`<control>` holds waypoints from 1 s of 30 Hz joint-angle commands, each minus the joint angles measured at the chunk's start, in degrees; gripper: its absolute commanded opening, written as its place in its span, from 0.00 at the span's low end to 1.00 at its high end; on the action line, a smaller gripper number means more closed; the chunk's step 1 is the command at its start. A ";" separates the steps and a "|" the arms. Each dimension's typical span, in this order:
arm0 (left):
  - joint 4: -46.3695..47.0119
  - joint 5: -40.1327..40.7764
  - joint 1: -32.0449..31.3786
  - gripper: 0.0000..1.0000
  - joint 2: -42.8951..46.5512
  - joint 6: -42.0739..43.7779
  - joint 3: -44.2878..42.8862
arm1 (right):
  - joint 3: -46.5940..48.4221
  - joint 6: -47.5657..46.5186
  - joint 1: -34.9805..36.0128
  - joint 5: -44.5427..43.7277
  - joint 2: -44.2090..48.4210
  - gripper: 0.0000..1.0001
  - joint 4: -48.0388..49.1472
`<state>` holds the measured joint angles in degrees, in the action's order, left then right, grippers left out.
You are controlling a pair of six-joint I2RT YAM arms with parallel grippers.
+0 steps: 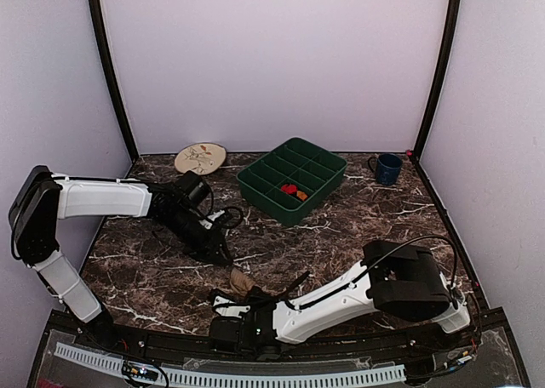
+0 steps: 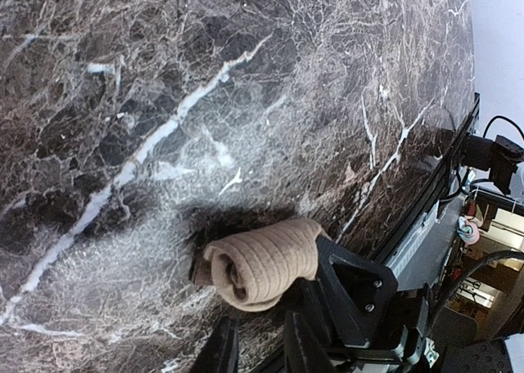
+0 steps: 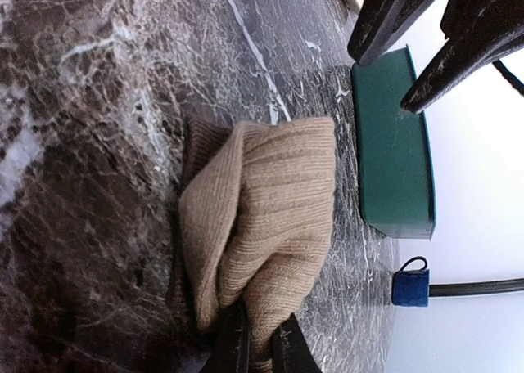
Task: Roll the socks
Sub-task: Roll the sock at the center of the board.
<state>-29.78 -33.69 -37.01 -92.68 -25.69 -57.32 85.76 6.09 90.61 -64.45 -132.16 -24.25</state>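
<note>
Top camera looks down from six o'clock. Close wrist cameras face about four (left) and twelve (right), sharing the tan sock [image 2: 262, 262].

No writing, label, brand, number or sign can be read in any of the three views. The only marking is a drawing on the plate [image 1: 200, 158] at the 11 o'clock end of the table [image 1: 358, 226], and it has no letters that can be made out.
</note>
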 commanded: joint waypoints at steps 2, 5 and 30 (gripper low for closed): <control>-3.98 -1.95 -0.10 0.25 -0.92 2.56 -2.84 | -1.53 -1.82 0.88 1.31 -1.94 0.00 -6.37; -5.54 -2.47 -0.21 0.26 -2.75 3.90 -5.21 | -2.39 -3.13 0.89 0.80 -1.31 0.00 -6.07; -18.31 0.23 -7.41 0.27 -12.02 11.98 -18.11 | -4.03 -12.70 1.01 -1.73 -0.88 0.00 -0.23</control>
<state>-44.38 -35.40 -43.70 -104.36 -15.14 -73.56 83.18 -4.89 91.15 -68.69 -132.09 -23.90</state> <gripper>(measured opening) 0.269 0.051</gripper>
